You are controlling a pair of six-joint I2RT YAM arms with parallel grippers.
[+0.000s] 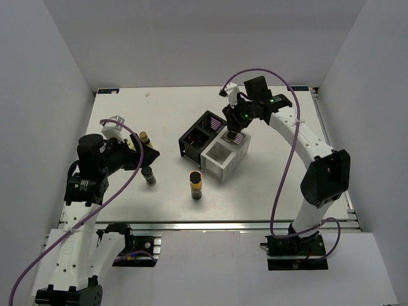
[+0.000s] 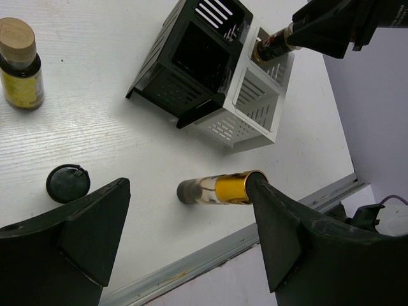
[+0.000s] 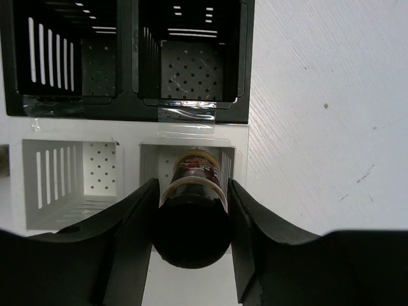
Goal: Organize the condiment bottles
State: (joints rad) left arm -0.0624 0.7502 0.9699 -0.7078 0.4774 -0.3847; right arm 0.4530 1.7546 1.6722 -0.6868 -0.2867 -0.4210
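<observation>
My right gripper [image 3: 191,220] [image 1: 236,129] is shut on a dark-capped bottle with a red label [image 3: 194,175] [image 1: 236,136]. The bottle's lower end stands in a white compartment of the black-and-white rack [image 3: 191,115] [image 1: 193,137]. Three more condiment bottles stand on the table. One has a gold label [image 1: 196,185] [image 2: 223,189], one a dark cap [image 1: 150,176] [image 2: 66,183], and one a tan cap over a yellow body [image 1: 144,137] [image 2: 19,64]. My left gripper [image 1: 148,155] [image 2: 187,207] hangs open above the table near the dark-capped and tan-capped bottles, holding nothing.
The rack [image 2: 159,83] has two black compartments and two white ones; three show nothing inside. The table's metal front edge [image 2: 210,252] runs near the arms' bases. White walls close in the table on three sides.
</observation>
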